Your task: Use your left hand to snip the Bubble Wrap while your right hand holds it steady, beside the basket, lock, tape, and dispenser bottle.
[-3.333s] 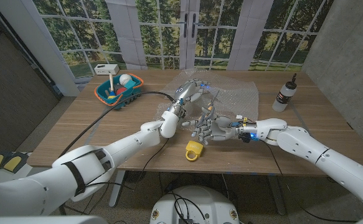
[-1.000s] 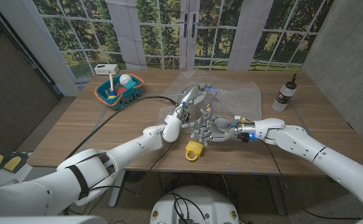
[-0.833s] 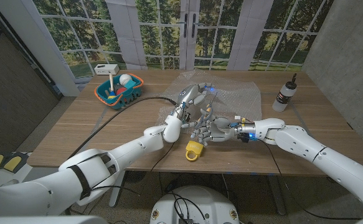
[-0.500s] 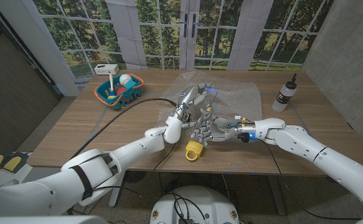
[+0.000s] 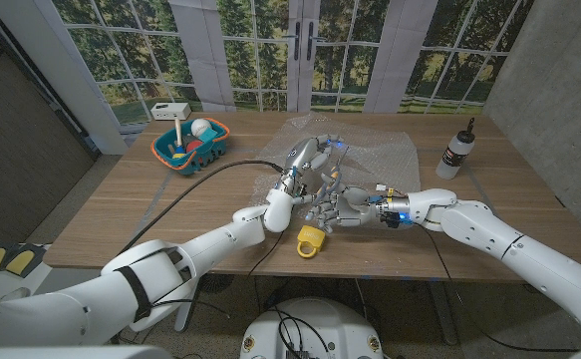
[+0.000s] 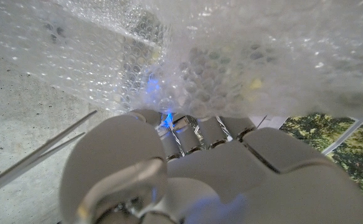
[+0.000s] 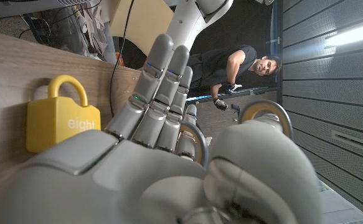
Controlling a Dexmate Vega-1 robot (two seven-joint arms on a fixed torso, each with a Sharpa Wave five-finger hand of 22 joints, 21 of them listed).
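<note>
The clear bubble wrap (image 5: 380,155) lies spread on the far middle of the wooden table. My left hand (image 5: 308,163) is raised over its left part, fingers curled. In the left wrist view the left hand (image 6: 187,180) is close against the bubble wrap (image 6: 231,56), with a metal loop at its thumb and two thin scissors blades (image 6: 38,155) beside it. My right hand (image 5: 335,209) sits at the sheet's near edge, holding the scissors by their handles. Seen from its own wrist, the right hand (image 7: 162,155) has its fingers straight and together beside the yellow lock (image 7: 60,121).
The yellow lock (image 5: 311,240) lies near the front edge, just before my right hand. A blue and orange basket (image 5: 162,153) stands at the back left, a white box (image 5: 170,110) behind it. The dispenser bottle (image 5: 457,152) is at the back right. A person (image 7: 249,65) shows beyond the table.
My left hand has shifted slightly to the right and toward me over the bubble wrap. The right hand has stayed in place.
</note>
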